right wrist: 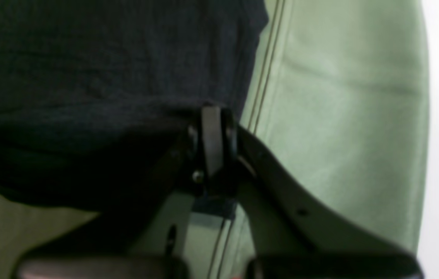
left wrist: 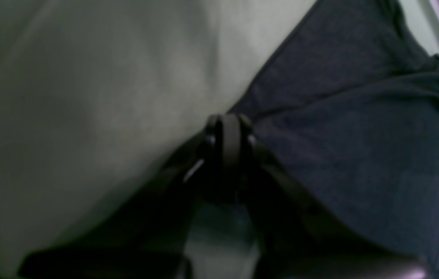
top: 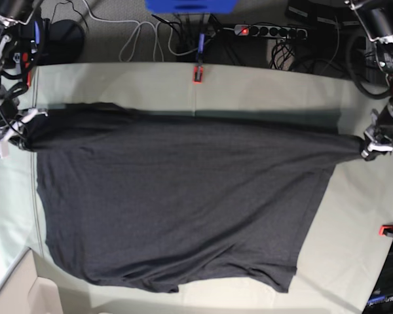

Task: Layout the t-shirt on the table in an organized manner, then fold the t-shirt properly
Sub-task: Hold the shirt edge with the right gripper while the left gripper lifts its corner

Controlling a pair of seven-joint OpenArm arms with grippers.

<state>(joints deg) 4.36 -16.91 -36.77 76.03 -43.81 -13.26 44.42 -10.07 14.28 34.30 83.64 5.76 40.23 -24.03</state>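
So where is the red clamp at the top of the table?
In the base view, the red clamp sits at the middle of the table's far edge, just above the spread-out t-shirt and below the blue box.

Clutter on the floor behind the work surface

A black power strip [top: 270,30] with a lit red switch lies on the grey floor at the far side, dark cables [top: 314,55] tangled around it. A white cord [top: 141,39] loops beside a blue box [top: 191,5]. A round black object [top: 64,36] sits far left, and a pale cardboard box [top: 26,294] fills the near corner.
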